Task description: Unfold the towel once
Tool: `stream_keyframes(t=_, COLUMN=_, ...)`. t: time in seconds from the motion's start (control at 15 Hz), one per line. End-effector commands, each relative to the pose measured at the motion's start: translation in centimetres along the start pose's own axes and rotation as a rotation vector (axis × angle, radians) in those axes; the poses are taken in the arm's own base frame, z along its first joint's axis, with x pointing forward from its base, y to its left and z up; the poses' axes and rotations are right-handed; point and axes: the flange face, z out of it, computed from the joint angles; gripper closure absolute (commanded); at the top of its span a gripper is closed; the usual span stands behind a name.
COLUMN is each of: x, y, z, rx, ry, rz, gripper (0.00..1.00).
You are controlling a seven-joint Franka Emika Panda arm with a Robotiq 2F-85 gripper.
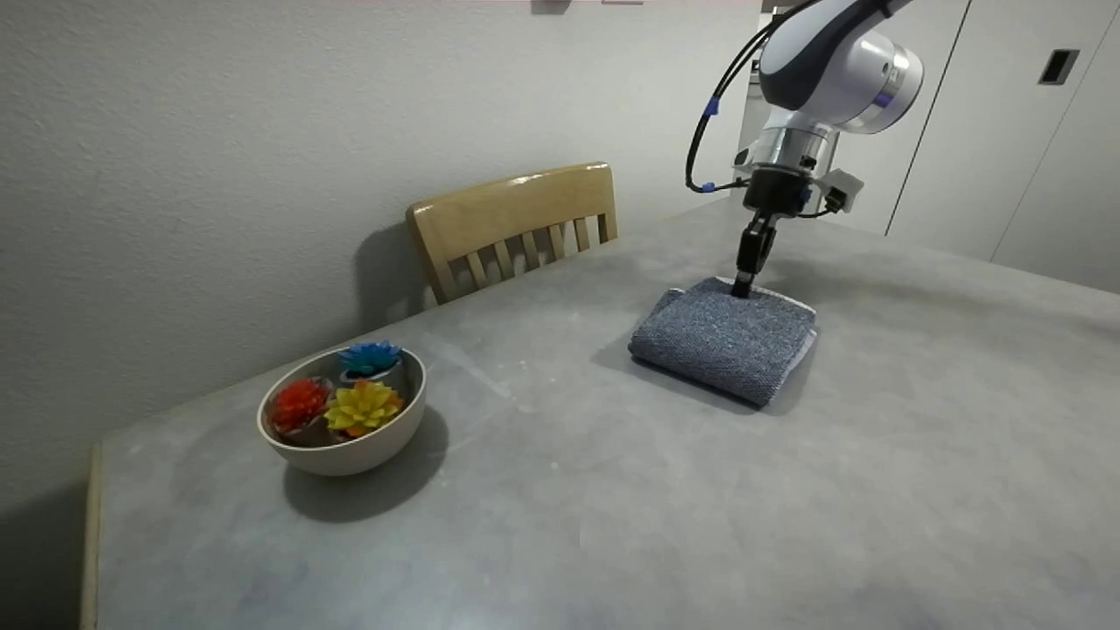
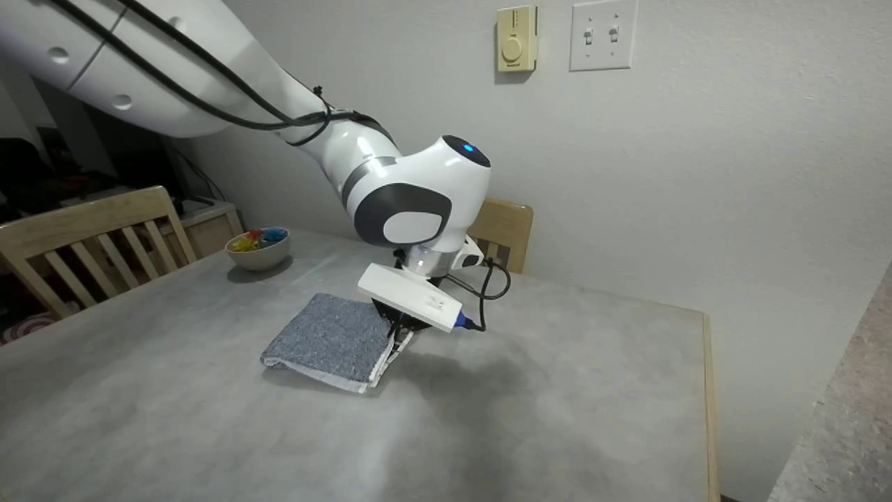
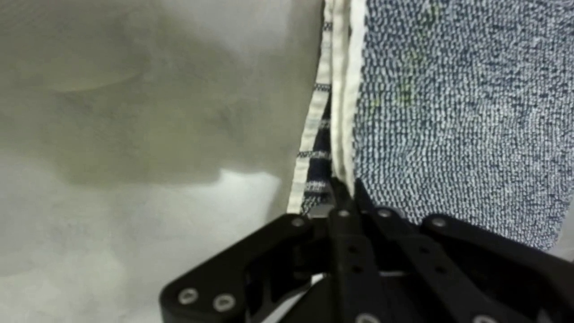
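In the wrist view my gripper (image 3: 352, 190) is clenched, grasping the folded blue-grey towel (image 1: 726, 341) by the cream hem (image 3: 355, 67) along one edge. In both exterior views I see the towel lying on the grey table (image 1: 569, 525), well apart from a pale bowl (image 1: 376, 451) that holds red, yellow and blue flower-like plants (image 1: 363, 407). I also have a wooden chair (image 1: 516, 206) in sight, standing just beside the table.
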Motion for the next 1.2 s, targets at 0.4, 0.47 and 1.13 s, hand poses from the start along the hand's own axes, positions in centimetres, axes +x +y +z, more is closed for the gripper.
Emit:
stream_keyframes(t=0.4, x=-1.7, y=-5.3, z=-0.8, rx=-0.051, ry=0.022, rz=-0.117, gripper=0.99)
stream_keyframes(t=0.47, x=-1.7, y=-5.9, z=-0.9, rx=-0.055, ry=0.024, rz=-0.132, gripper=0.99)
stream_keyframes(t=1.13, x=-0.7, y=-11.5, z=0.7, rx=-0.086, ry=0.004, rz=-0.262, gripper=0.99)
